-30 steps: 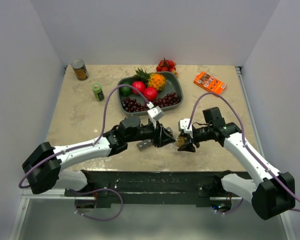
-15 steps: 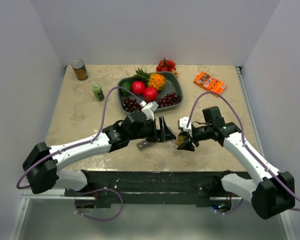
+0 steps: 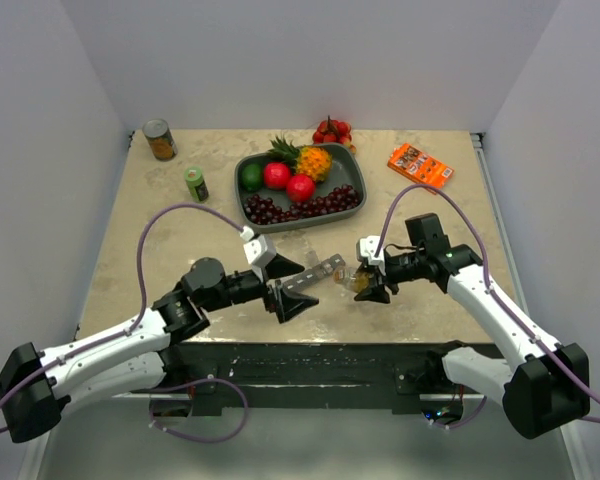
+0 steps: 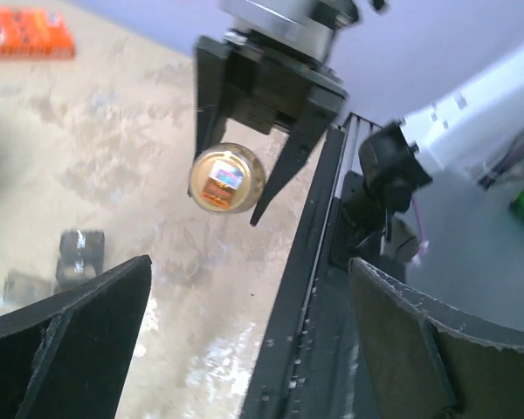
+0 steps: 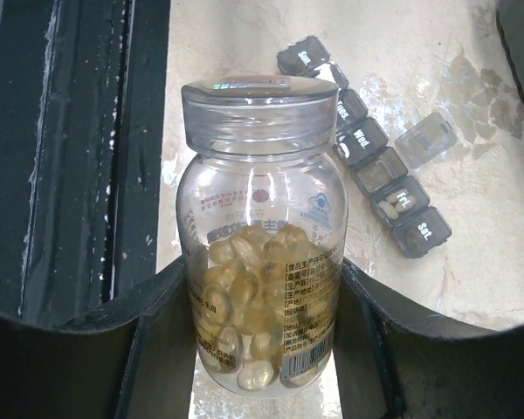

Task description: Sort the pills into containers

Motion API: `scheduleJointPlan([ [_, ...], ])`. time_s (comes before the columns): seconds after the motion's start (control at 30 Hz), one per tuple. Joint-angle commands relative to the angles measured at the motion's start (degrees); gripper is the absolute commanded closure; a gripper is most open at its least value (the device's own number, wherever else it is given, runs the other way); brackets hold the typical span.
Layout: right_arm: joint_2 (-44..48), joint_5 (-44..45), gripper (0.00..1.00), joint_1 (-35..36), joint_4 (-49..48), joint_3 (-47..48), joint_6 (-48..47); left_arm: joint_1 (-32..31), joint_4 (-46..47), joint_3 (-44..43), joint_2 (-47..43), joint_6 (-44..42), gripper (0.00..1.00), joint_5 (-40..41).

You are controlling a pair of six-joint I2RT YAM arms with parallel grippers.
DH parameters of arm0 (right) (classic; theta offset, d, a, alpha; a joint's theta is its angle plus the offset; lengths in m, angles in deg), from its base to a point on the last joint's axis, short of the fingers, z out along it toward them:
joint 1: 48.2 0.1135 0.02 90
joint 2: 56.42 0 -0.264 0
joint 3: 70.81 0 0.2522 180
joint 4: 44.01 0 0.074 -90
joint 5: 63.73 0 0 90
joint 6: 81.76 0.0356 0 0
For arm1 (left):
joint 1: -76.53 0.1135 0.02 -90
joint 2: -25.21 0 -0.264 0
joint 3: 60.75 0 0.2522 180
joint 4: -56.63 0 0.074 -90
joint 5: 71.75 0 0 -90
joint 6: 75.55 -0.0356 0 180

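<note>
Our right gripper (image 3: 368,284) is shut on the pill bottle (image 5: 260,253), with one finger on each side of its lower half. Our left gripper (image 3: 296,287) is wide open and has nothing in it.

We hold the bottle near the front edge of the table (image 3: 160,220). It is clear, hard, smooth and round, so we think it can slip or turn if we squeeze too softly. It looks about half full, so it should be light. Its wide cap (image 5: 260,109) is on. We think the rim of the cap is the best place for the left gripper to grab.

Next come the containers (image 5: 367,144), one thin strip of small boxes. The strip lies flat on the table between our two grippers, nearer the left one. It looks light, so a push may slide it. One little lid (image 5: 426,135) stands open.

Last are the pills (image 5: 244,288), yellow and shiny, nearly all inside the bottle. We think they will roll and bounce, so we should pour slowly.
</note>
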Motion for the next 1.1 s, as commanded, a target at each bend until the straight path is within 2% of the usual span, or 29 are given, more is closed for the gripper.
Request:
scheduleJointPlan([
  [0.0,1.0,-4.0,0.99,-0.3,2.1,1.1,-4.4,0.1,21.1,5.6,-0.3,-22.8,0.01,-10.0],
  [0.07,1.2,-4.4,0.99,-0.3,2.8,1.1,-4.9,0.0,19.2,2.5,3.8,-30.9,0.01,-11.2],
  [0.17,1.0,-4.6,0.99,-0.2,3.0,1.0,-5.3,0.0,16.7,-3.0,10.6,-35.6,0.01,-14.0],
  [0.5,1.1,-4.6,0.99,-0.3,3.3,1.1,-5.8,-2.1,15.5,-9.9,21.2,-40.0,0.06,-17.9],
  [0.6,1.1,-4.7,0.99,-0.2,3.3,1.2,-5.8,-2.9,13.5,-11.2,22.6,-41.2,0.13,-17.8],
  [0.7,1.1,-4.7,0.99,-0.3,3.3,1.2,-5.8,-3.1,12.3,-12.0,23.6,-41.2,0.24,-16.3],
  [0.73,1.1,-4.8,0.99,-0.3,3.2,1.1,-5.7,-3.2,12.0,-12.4,23.9,-41.2,0.34,-16.0],
  [0.8,1.2,-4.7,0.99,-0.2,3.1,1.1,-5.6,-3.3,11.2,-12.7,24.0,-41.0,0.44,-14.5],
  [0.97,1.1,-4.7,0.99,-0.2,3.0,1.1,-5.3,-3.5,9.1,-12.5,23.1,-41.2,0.54,-12.1],
  [1.03,1.0,-4.7,0.99,-0.3,3.0,1.2,-5.1,-3.5,8.0,-12.5,22.7,-40.5,0.66,-11.6],
  [1.07,1.0,-4.6,0.99,-0.2,3.0,1.2,-5.1,-3.5,7.5,-12.7,22.6,-40.3,0.69,-11.4],
])
